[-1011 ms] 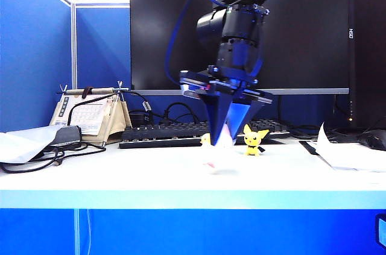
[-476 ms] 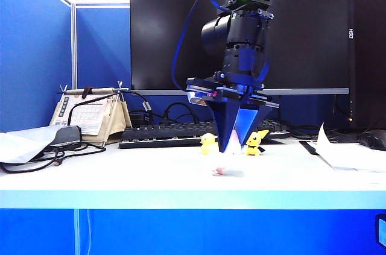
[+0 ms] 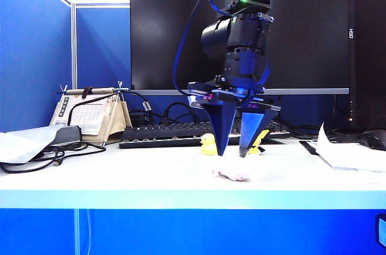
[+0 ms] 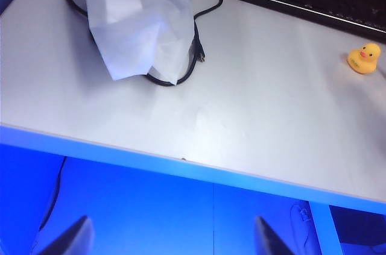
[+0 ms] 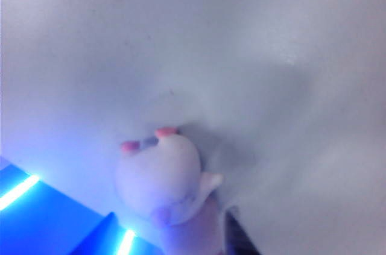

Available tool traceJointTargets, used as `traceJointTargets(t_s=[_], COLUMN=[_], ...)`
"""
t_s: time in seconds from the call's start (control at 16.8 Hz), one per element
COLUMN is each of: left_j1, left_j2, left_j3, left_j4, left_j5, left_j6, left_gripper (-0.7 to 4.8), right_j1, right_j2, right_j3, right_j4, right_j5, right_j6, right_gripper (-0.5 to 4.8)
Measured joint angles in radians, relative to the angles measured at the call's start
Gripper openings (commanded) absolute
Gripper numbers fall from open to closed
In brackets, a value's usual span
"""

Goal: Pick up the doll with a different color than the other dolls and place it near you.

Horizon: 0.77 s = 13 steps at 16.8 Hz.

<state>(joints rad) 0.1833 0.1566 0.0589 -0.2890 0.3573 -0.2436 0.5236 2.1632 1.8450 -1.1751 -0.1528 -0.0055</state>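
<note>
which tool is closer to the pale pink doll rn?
Right. The right tool hangs open just above the pale pink doll lying on the table. The left tool sits off the table's front edge.

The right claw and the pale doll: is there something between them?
Nothing: in the exterior view the right claw hangs open above the pale doll, which lies on the table, with only air between.

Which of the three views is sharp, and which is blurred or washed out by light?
Exterior view: mostly sharp, but the bright table washes out the pale doll below the right tool. Left wrist view: sharp on the yellow duck; left tool tips dark. Right wrist view: soft, doll out of focus.
</note>
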Motion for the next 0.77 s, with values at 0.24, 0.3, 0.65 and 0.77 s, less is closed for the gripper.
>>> traceJointTargets(t_s=[0.24, 0.3, 0.65, 0.77], left_j1=[0.000, 0.000, 0.000, 0.000], left_j2=[0.000, 0.000, 0.000, 0.000], left_j3=[0.000, 0.000, 0.000, 0.000], left_j4=[0.000, 0.000, 0.000, 0.000], left_j5=[0.000, 0.000, 0.000, 0.000], left_j6=[0.000, 0.000, 0.000, 0.000], left_gripper=[3.50, 3.50, 3.50, 3.50], right_j1=[0.000, -0.003, -0.045, -0.063], right_j2=[-0.002, -0.002, -0.036, -0.099], right_j3=[0.007, 0.032, 0.360, 0.438], right_j4=[0.025, 0.025, 0.034, 0.045], right_j5=[0.000, 0.000, -0.003, -0.002], right_j6=[0.000, 0.000, 0.000, 0.005], right_gripper=[2.76, 2.76, 2.74, 2.74])
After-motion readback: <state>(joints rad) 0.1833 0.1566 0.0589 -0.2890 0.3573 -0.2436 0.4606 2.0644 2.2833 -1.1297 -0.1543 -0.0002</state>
